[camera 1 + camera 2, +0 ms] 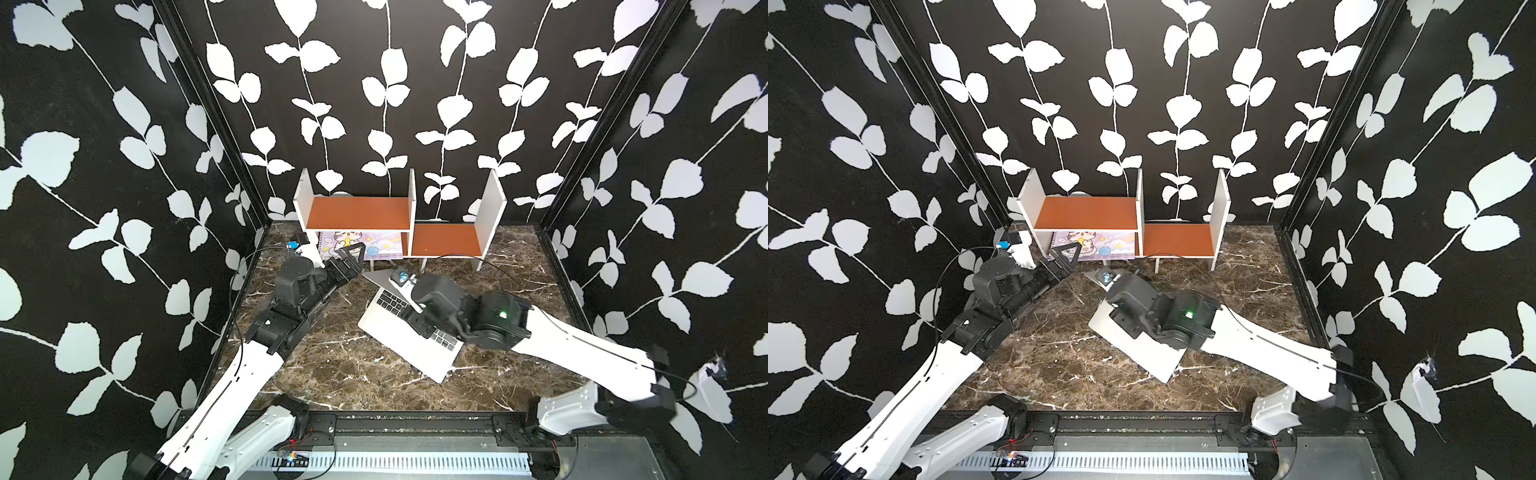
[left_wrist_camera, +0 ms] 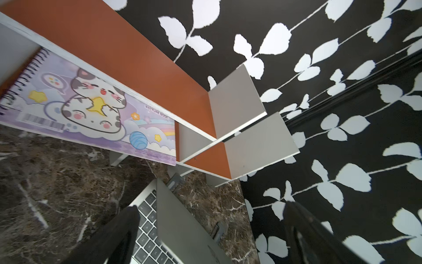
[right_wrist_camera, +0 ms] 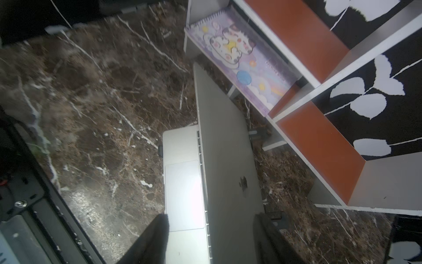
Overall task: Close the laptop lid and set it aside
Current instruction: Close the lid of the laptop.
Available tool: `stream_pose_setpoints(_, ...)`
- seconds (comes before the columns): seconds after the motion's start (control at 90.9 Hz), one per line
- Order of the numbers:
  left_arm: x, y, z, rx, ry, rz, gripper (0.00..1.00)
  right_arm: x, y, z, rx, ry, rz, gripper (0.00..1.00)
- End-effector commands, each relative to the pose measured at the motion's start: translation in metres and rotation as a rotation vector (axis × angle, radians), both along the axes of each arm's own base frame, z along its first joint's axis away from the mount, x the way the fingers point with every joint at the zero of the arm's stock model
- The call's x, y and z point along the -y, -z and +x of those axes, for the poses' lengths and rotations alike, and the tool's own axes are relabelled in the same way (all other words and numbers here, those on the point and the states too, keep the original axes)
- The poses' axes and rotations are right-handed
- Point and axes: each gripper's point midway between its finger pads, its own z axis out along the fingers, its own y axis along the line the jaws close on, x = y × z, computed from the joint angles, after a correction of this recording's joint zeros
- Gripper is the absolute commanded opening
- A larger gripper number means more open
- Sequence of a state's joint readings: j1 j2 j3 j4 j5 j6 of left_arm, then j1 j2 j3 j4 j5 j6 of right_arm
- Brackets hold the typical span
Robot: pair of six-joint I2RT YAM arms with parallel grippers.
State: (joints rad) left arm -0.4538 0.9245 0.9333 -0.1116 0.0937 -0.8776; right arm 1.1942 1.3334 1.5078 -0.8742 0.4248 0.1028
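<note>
Fingers [image 3: 157, 237] on the right gripper [image 3: 212, 217] are parted and sit one each side of the lid [image 3: 228, 148] at its free top edge: one over the trackpad side, one behind the logo face. The gap looks way wider than the thin lid, so I read it as open, not pinching. Can't tell if either pad touches. Left gripper [image 2: 211, 205] is spread wide too, holding nothing, hanging just off the lid's far-left corner.

The laptop [image 1: 399, 343] sits mid-table. Its long axis runs diagonal, far-left to near-right, w/ the hinge on the far-right side and the palm rest facing near-left. Lid is up off the keys, not shut yet imo. So the closing push goes near-left and down, and the right arm is the one on it.

Room: bare marble table [image 1: 332, 365] to the near-left, plenty to slide into. Far side is tight tho. The shelf [image 1: 361, 212] legs and the cat notebook [image 1: 382, 245] are near the lid's far corner. Some dark bits [image 3: 258, 133] poke out behind the hinge, prob a stand, can't tell.
</note>
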Motion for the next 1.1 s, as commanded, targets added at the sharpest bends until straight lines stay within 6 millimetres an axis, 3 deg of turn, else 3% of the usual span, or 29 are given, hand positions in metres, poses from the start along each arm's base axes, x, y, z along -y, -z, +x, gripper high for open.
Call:
stream_pose_setpoints(0.0, 0.025, -0.029, -0.004, 0.063, 0.138, -0.072, 0.91, -0.004, -0.022, -0.002, -0.027, -0.032, 0.252, 0.62)
stream_pose_setpoints(0.088, 0.04, -0.028, -0.002, 0.029, 0.202, -0.106, 0.86, 0.014, -0.024, 0.013, -0.159, 0.03, 0.506, 0.6)
stream_pose_setpoints(0.198, 0.057, -0.021, -0.001, -0.034, 0.26, -0.122, 0.72, 0.034, -0.017, 0.04, -0.383, 0.101, 0.839, 0.49)
stream_pose_setpoints(0.308, 0.065, 0.0, 0.001, -0.142, 0.265, -0.075, 0.55, 0.039, 0.009, 0.06, -0.624, 0.138, 1.041, 0.35)
stream_pose_setpoints(0.473, 0.075, 0.037, -0.002, -0.298, 0.276, 0.039, 0.36, 0.024, 0.045, 0.068, -0.784, 0.149, 1.018, 0.21)
stream_pose_setpoints(0.605, 0.083, 0.064, -0.006, -0.38, 0.299, 0.109, 0.29, 0.016, 0.06, 0.071, -0.85, 0.161, 1.004, 0.17)
stream_pose_setpoints(0.847, 0.074, 0.102, -0.012, -0.444, 0.292, 0.212, 0.22, 0.003, 0.094, 0.071, -0.985, 0.183, 0.964, 0.14)
stream_pose_setpoints(1.089, 0.06, 0.147, -0.023, -0.502, 0.28, 0.299, 0.21, 0.002, 0.132, 0.071, -1.065, 0.246, 0.916, 0.13)
